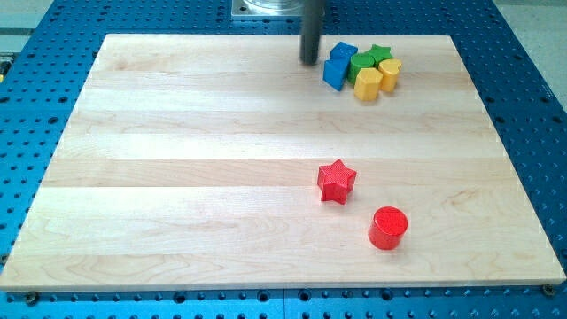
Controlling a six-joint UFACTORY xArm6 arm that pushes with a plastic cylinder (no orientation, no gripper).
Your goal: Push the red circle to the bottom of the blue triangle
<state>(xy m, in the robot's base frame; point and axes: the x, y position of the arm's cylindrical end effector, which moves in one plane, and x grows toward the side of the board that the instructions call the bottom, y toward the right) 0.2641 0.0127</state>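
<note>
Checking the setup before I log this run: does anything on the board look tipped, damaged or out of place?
Nothing stands out. The red circle and red star sit flat at lower right; blue, green and yellow blocks cluster at the view's top, with my tip just left of them.

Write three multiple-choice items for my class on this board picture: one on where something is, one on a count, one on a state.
1. Where is the red circle?
A. at the view's top left
B. at the view's bottom right, below the red star
C. inside the top cluster

2. How many red blocks are there?
A. one
B. two
C. four

3. What is my tip doing?
A. standing just left of the blue triangle
B. pressing the red circle
C. resting on the red star

Answers: 1 B, it lies lower right of the star. 2 B, only star and circle are red. 3 A, the tip is beside the top cluster, far from both red blocks.
</note>
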